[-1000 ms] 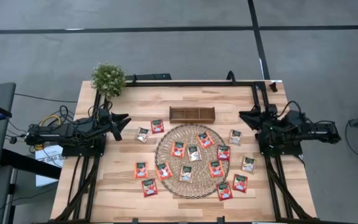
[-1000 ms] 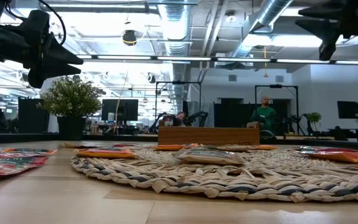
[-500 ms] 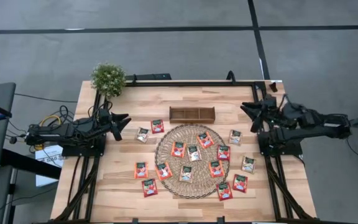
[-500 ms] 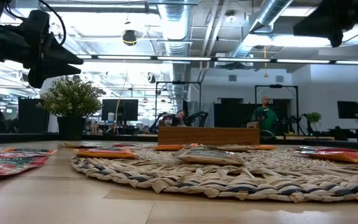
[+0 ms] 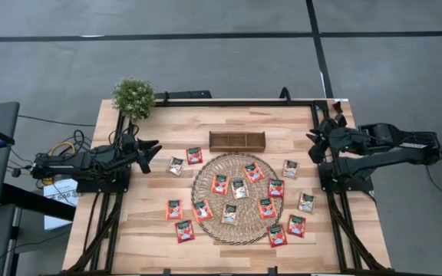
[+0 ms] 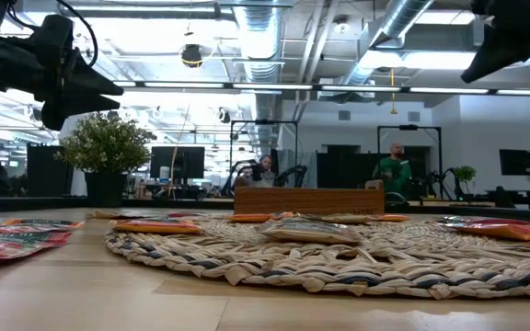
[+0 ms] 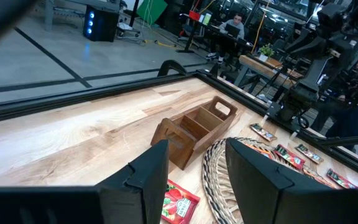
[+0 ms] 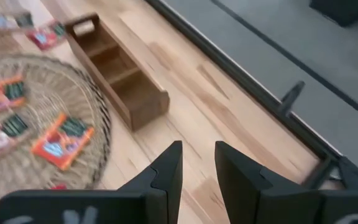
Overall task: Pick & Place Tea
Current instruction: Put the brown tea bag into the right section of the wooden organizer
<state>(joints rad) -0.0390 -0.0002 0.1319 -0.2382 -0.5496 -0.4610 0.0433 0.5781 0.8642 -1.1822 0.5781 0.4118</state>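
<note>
Tea sachets lay flat across the woven mat and the table around it, none in the wooden tray beyond. Right gripper hovered at the far right edge, fingers slightly apart, empty; left gripper waited at the left, fingers spread. Risk: flat sachets on uneven weave, so a pinch could slip or snag the mat.

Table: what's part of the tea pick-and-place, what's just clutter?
Job:
tea sachets, on the mat and on the table
left gripper, open, idle
right gripper, open, raised

Lying about:
woven mat
wooden tray, possibly the drop spot
potted plant
</note>
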